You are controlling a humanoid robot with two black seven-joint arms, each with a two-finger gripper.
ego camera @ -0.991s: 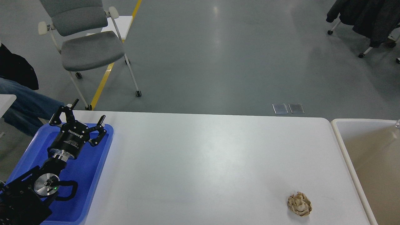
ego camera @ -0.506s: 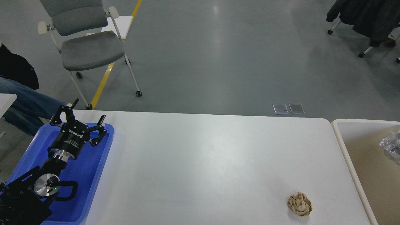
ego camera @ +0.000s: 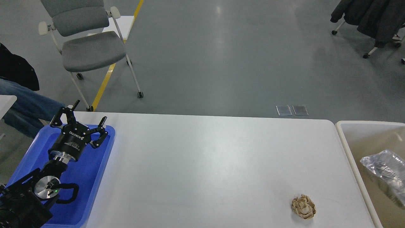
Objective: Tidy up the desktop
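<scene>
While the head view is looking down, these lines are logging what is lying where.

Desktop: the desktop (ego camera: pixel 202 164) is filling the lower middle of the frame, white and matte, with rounded far corners.

Left gripper: the left gripper (ego camera: pixel 83 119) is hovering at the lower left of the frame over the far end of the blue tray (ego camera: pixel 95 177); its two fingers are standing spread wide apart and are holding nothing.

Right gripper: not showing anywhere in the frame.

Blue tray: it is sitting on the left end of the desktop, partly covered by the black arm.

Crumpled paper: a tan paper ball (ego camera: pixel 303 206) is lying on the desktop at the lower right, near the right edge (alone there, well apart from the tray).

Bin: a beige bin (ego camera: pixel 345 139) with a cream rim is standing just beside the desktop's right end.

Plastic wrap: a clear crinkled plastic piece (ego camera: pixel 384 167) is showing inside the bin, at the right edge of the frame.

Background: a grey chair (ego camera: pixel 85 41) is standing on the floor at the upper left.
</scene>
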